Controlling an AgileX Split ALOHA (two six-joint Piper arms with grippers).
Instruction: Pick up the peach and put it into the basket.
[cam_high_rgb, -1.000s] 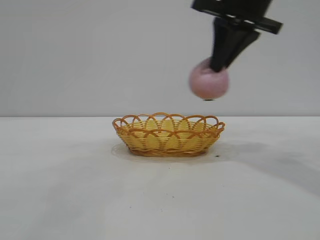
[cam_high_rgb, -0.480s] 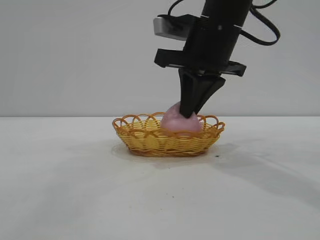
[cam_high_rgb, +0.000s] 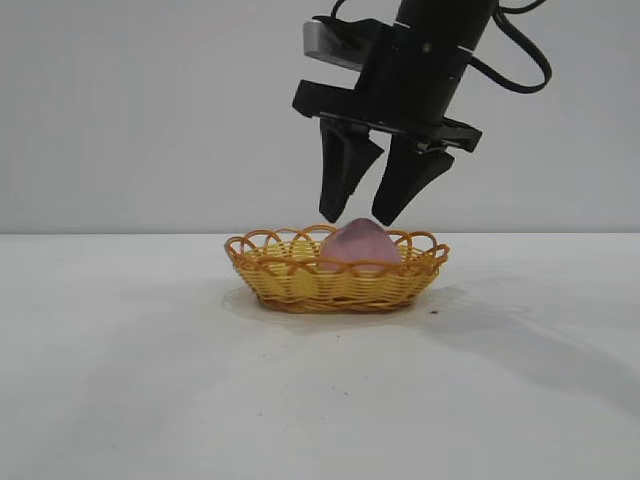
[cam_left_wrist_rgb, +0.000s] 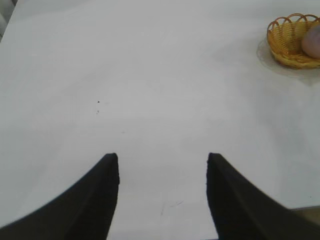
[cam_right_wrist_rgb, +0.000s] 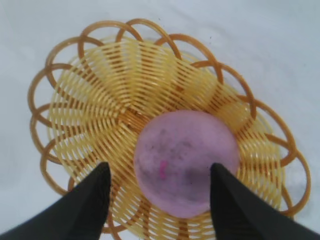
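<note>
You have the matte pink peach (cam_high_rgb: 360, 246) lying in the wicker basket (cam_high_rgb: 290, 280), toward three o'clock. Your right gripper (cam_high_rgb: 363, 213) hangs above it, fingers spread, gripping nothing.

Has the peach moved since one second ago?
Yes. The peach went down and leftward, from above the basket rim's right end into the basket.

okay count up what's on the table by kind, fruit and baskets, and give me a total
Fruit: 1, the pink peach lying in the basket, below the open right gripper.
Baskets: 1, the yellow-orange wicker basket.
Total: 2 things on the white table.
</note>
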